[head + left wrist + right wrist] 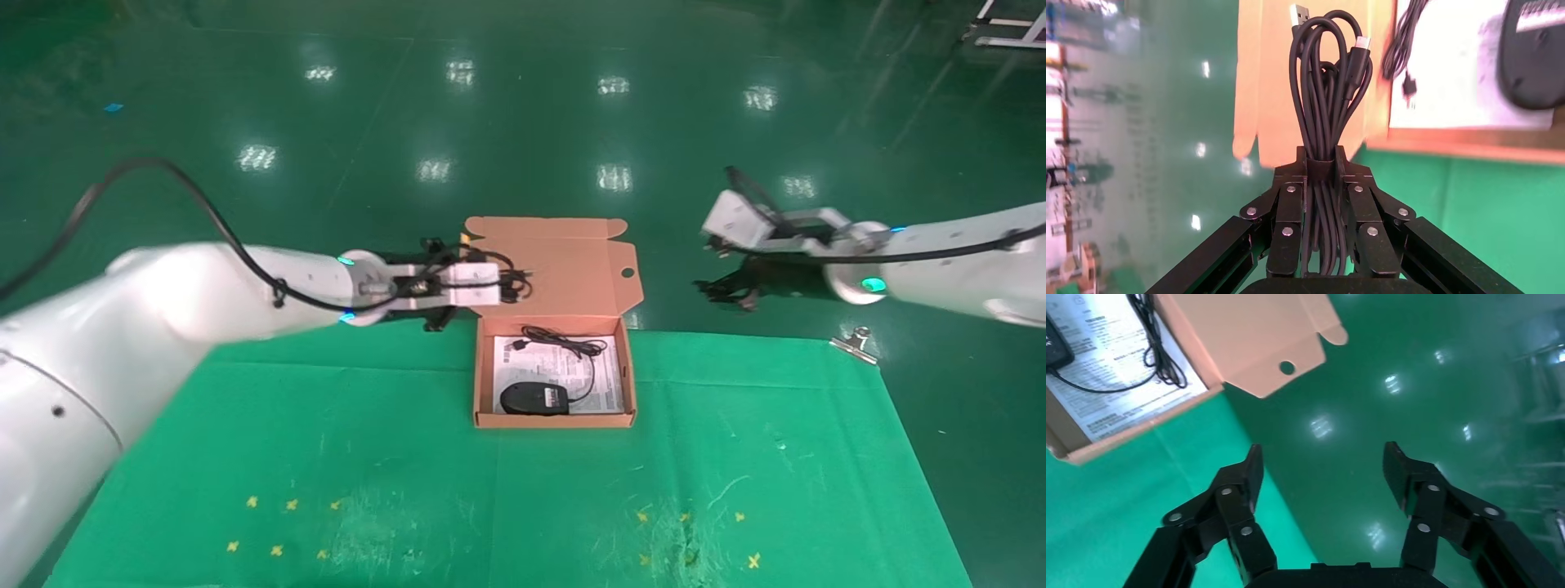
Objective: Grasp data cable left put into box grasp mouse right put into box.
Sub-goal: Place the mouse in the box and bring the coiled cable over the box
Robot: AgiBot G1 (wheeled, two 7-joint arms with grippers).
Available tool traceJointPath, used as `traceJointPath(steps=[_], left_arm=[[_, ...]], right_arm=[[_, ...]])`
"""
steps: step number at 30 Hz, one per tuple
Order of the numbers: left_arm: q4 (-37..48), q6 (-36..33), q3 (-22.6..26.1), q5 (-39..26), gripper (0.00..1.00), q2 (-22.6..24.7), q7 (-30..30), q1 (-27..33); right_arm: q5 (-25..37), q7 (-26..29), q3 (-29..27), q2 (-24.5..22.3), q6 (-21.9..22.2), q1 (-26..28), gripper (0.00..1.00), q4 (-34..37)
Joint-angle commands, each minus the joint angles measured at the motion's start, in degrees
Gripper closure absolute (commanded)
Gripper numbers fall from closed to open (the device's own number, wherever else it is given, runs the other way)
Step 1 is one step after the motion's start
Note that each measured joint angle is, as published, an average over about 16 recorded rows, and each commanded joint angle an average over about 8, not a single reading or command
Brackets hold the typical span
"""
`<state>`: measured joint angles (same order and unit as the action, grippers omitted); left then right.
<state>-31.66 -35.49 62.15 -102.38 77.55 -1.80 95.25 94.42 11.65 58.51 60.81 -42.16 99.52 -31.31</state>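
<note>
Your left hand [1319, 168] pinches the data cable [1329, 92] mid-bundle beside the box [484, 384], its soft loops gathered neatly, while your right hand [1321, 471] hangs wide open, empty, mouse [534, 398] already boxed.

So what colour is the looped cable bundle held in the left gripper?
Black, with a silver USB plug; the thick looped data cable in the left gripper shows best in the left wrist view.

Box [556, 269]: matt salmon cardboard, raw cut edges. Printed sheet [609, 384] inside: thin white paper. Mouse [535, 398]: black plastic, slight sheen. Data cable [1329, 92] between the left gripper [1322, 164] jaws: smooth black rubbery sheath, bright metal plug. Right gripper [1321, 471]: matt black links, silver rivets. Worktop [523, 490]: green cloth, scuffed. Floor [523, 98] beyond the jaws: glossy green, mirror-like.
</note>
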Motion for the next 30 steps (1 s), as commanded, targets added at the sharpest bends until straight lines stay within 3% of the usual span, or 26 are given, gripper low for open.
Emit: traceJointPath(steps=[1,15,23,30], left_arm=[[0.5,1.9,-0.3,2.6,1.0,0.8,-3.0,-1.2],[-2.0,0.0,4.5,16.7,1.0,0.9,-13.7,-4.9],[-1.7,-1.1,5.9,20.6,0.0,0.9,-15.1,-5.1],[-1.6,-1.3,5.9,20.7,0.0,0.9,-15.1,-5.0]], right_arm=[[0.0,-0.2,-0.2,-1.9,-0.1,0.2,0.0,-0.9],[0.3,1.8,-0.4,-8.4,-0.6,-1.0,0.0,-8.9],[0.9,1.3,-0.2,-9.5,-0.6,-1.1,0.0,-10.6],[1.0,1.3,-0.2,-9.5,-0.6,-1.1,0.0,-10.6]])
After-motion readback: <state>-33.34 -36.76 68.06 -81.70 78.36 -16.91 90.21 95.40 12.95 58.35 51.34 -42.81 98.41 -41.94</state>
